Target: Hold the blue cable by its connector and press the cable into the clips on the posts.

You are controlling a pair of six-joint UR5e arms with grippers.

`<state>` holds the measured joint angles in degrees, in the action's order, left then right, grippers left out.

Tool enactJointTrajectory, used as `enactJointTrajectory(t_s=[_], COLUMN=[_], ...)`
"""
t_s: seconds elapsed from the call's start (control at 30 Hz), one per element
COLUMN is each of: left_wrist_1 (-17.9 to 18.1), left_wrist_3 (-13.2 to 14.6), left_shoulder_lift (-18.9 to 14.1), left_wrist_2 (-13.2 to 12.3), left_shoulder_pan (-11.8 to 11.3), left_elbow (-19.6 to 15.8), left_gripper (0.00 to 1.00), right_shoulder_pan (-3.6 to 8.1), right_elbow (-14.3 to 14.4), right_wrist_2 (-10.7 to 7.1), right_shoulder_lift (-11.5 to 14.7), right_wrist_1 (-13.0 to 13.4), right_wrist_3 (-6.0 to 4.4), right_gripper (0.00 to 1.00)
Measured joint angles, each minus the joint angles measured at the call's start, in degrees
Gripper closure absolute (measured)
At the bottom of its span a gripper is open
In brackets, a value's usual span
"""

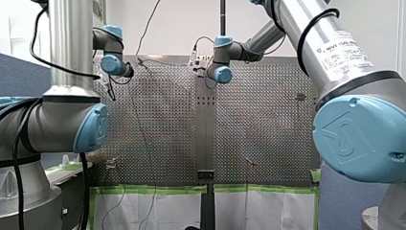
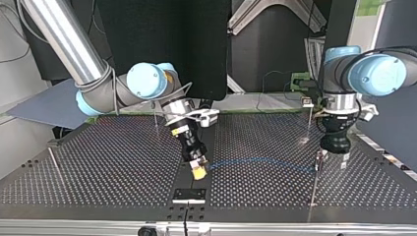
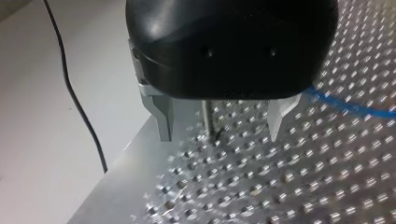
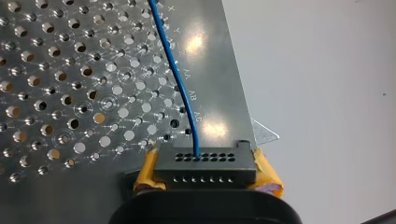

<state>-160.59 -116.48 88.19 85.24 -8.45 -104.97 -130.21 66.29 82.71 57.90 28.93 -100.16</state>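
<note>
Arms [image 2: 64,44]: two.
Grippers: two, my left gripper [image 3: 219,134] and my right gripper [image 4: 208,177].
Blue cable [image 4: 180,84]: one, running ahead of my right gripper.
Connector [image 4: 205,165]: one, clamped between its yellow pads [image 4: 145,175].
Posts [image 2: 156,120]: four, one between my left gripper's spread fingers [image 3: 163,121].

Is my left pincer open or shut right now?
Open. In the left wrist view the left pincer has its metal fingers standing wide apart, with a thin post between them, touching neither.

Along the bare edge of the perforated table [image 4: 224,70], in the right wrist view, small etched letters run in a row: X, Y, Z, then AA, AB, AC. A white label [image 1: 345,48] on my right arm carries print too small to read.
</note>
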Motion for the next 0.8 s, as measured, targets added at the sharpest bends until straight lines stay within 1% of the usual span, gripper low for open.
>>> enactJointTrajectory(t_s=[0.17, 0.3, 0.5, 0.67, 0.8], left_wrist_1=[-2.22, -4.33, -7.58, -9.71, -11.45], left_wrist_3=[-0.71, -1.35, -1.57, -0.3, 1.54], left_shoulder_lift=[-2.25, -4.35, -7.61, -9.8, -10.69], left_wrist_2=[-0.32, -0.57, -1.05, -0.78, 0.59], left_shoulder_pan=[0.25, 0.38, 0.71, 1.28, 1.97], left_elbow=[-1.16, -1.31, -1.34, -1.35, -1.35], left_gripper=[0.0, 0.0, 0.0, 0.0, 0.0], right_shoulder_pan=[0.0, -0.12, -0.13, -0.11, -0.07], right_elbow=[0.02, 0.02, 0.0, 0.01, 0.0], right_wrist_2=[0.0, 0.0, 0.0, 0.0, -0.03], right_shoulder_lift=[-0.08, -0.11, -0.29, -0.42, -0.48], right_wrist_1=[0.0, 0.0, 0.0, 0.0, 0.0], right_wrist_3=[0.03, 0.04, 0.04, 0.04, 0.04], right_gripper=[1.0, 1.0, 1.0, 1.0, 1.0])
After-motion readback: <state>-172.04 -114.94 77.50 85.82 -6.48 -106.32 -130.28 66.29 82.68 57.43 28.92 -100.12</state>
